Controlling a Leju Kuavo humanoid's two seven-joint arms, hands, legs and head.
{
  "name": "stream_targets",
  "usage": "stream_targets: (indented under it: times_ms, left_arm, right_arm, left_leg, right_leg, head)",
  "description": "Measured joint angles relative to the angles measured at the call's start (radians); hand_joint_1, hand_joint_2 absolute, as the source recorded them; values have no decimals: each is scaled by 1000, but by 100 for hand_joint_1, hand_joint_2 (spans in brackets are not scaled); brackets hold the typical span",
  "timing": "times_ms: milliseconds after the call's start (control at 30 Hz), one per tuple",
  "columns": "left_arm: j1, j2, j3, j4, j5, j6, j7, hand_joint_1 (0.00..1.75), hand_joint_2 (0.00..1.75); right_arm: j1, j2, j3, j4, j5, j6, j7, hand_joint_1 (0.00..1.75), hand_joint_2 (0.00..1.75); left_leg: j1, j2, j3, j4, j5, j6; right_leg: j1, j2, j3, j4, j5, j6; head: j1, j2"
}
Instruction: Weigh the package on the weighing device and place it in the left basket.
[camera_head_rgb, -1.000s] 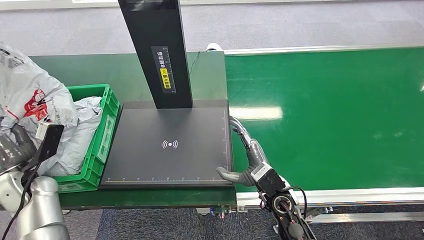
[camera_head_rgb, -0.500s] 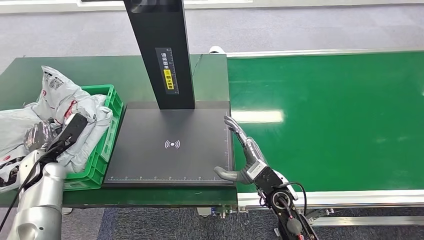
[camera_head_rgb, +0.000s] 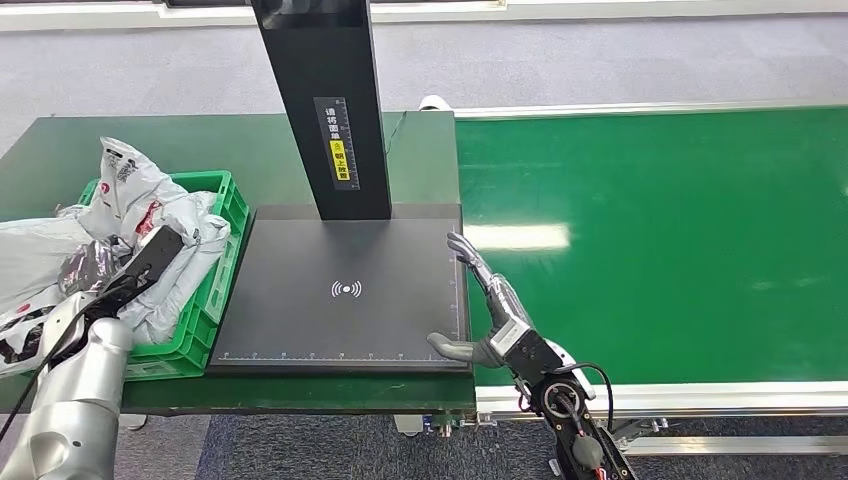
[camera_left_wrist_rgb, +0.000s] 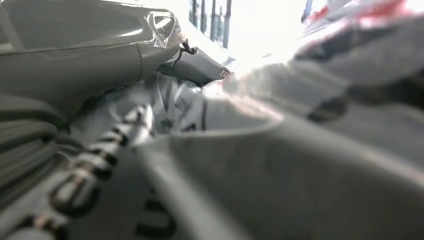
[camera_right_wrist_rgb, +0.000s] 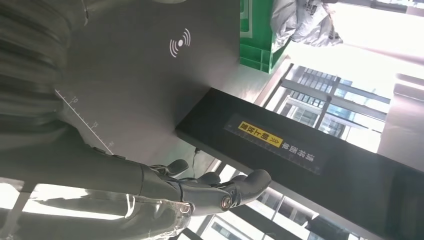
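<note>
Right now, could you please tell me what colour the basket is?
The basket is bright green, clearest in the head view.

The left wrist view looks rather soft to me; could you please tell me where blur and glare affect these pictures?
Left wrist view: the package is so close that it is heavily blurred, with blown-out white light behind. Head view: sharp, with a bright reflection on the green conveyor belt beside the weighing device. Right wrist view: the right hand is in focus, the background windows overexposed.
</note>
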Motion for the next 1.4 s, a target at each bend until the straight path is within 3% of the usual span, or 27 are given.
stream_targets:
  times_ms: [167,267,367,533,733,967,1100,1233,1400]
  left_arm:
    - [71,-23,-22,-48,192,319,-204,0,175]
    - [139,-57,-60,-152,346,436,-347,0,175]
    - [194,-102,-83,-271,383,481,-479,0,175]
    - [228,-210,1,-428,275,487,-688,0,175]
    - [256,-280,51,-556,376,487,-711,0,175]
    - [322,-294,-33,-725,694,486,-712,0,175]
    - [369,-258,-190,-746,1015,429,-712,0,175]
    - [402,-225,-323,-747,1114,315,-712,0,175]
    - [425,-213,-405,-735,1177,-17,-710,0,175]
  right_arm:
    - [12,0,0,-15,4,-5,15,0,175]
    - [13,0,1,-16,2,-12,16,0,175]
    - [12,0,4,-16,-8,-24,16,0,175]
    - [7,0,16,-8,-18,-38,12,0,175]
    - [3,-2,25,0,-26,-46,10,0,175]
    - [-11,-3,33,15,-39,-62,5,0,175]
    - [-19,-4,33,21,-52,-69,2,0,175]
    - [-29,-6,33,26,-60,-68,-2,0,175]
    - [-38,-6,33,36,-64,-52,-6,0,175]
  left_leg:
    - [0,2,-3,1,1,0]
    - [0,3,-9,1,1,0]
    - [0,5,-14,2,1,0]
    - [0,7,-18,2,0,0]
    - [1,10,-19,1,0,-1]
    - [1,10,-20,1,0,-1]
    - [1,10,-20,1,0,-1]
    - [1,9,-20,1,0,-1]
    - [0,9,-21,1,-1,-1]
  right_leg:
    - [0,2,-5,0,1,0]
    - [0,3,-11,0,2,0]
    - [0,3,-16,0,2,0]
    - [0,6,-21,0,2,0]
    - [1,8,-23,0,2,0]
    - [1,8,-23,0,2,0]
    - [1,8,-23,0,2,0]
    - [1,8,-24,0,2,0]
    - [1,8,-24,0,2,0]
  head:
    - [0,0]
    - [0,0]
    - [0,0]
    - [0,0]
    - [0,0]
    - [0,0]
    - [0,0]
    - [0,0]
    - [0,0]
